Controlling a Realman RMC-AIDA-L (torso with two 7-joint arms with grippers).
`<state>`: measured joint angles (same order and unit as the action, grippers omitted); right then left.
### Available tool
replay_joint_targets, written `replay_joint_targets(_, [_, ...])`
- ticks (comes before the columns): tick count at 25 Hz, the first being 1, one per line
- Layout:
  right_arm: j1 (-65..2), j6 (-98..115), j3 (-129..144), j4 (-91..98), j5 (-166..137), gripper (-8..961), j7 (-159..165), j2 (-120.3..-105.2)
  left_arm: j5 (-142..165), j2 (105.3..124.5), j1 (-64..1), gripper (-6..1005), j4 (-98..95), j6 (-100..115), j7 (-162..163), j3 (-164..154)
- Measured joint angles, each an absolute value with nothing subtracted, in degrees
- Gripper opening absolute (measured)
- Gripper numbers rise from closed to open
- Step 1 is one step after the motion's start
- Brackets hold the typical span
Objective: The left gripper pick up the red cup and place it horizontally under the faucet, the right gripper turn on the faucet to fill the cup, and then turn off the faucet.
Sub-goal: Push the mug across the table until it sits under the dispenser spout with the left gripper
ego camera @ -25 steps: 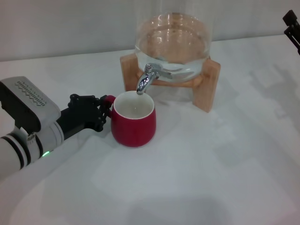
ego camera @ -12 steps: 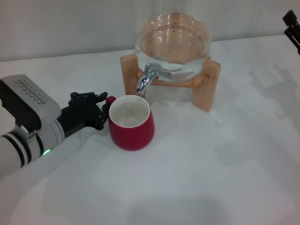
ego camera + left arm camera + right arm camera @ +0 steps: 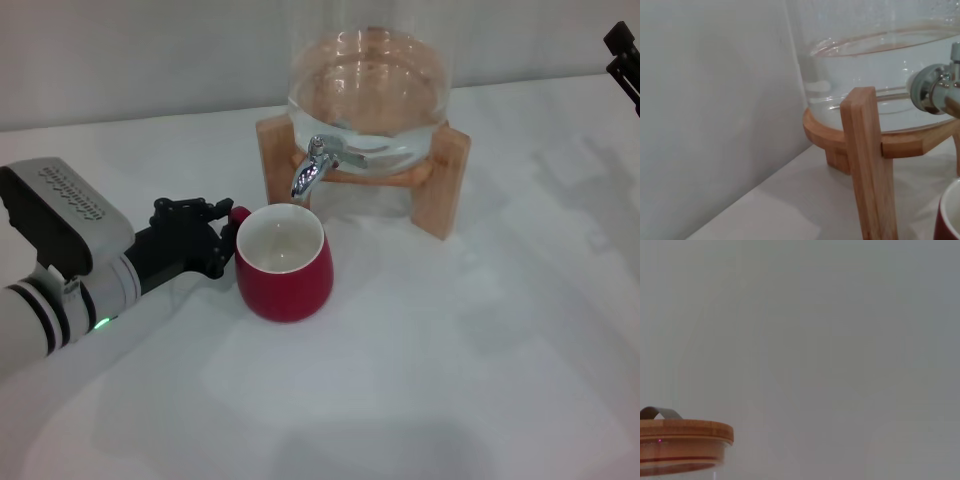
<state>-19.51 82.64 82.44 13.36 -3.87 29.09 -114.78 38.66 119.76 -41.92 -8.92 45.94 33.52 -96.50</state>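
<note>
The red cup [image 3: 284, 264] sits just in front of the chrome faucet [image 3: 312, 168], its white inside tilted toward the head camera. Its rim is a little nearer me than the spout, not squarely under it. My left gripper [image 3: 217, 240] is at the cup's left side, part open around the small handle [image 3: 238, 213]. In the left wrist view the faucet [image 3: 936, 89] and a sliver of the cup [image 3: 951, 216] show. Only the tip of my right gripper [image 3: 622, 55] appears, at the far right edge, well away from the faucet.
The glass water jar [image 3: 368, 90] rests on a wooden stand [image 3: 452, 180] at the back of the white table [image 3: 420, 380]. A grey wall rises behind it. The right wrist view shows the jar's wooden lid [image 3: 685, 439].
The cup was upright right under the spout; my left gripper has drawn it slightly forward and tipped its mouth toward me. The right gripper has not moved.
</note>
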Motion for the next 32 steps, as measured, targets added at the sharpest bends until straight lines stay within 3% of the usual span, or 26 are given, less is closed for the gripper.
replay_joint_targets(32, [-19.51,82.81,82.24,13.36,-3.87,868,29.09,-114.79,38.67,119.71,-42.81,250,-9.51,44.22,33.57,-97.44])
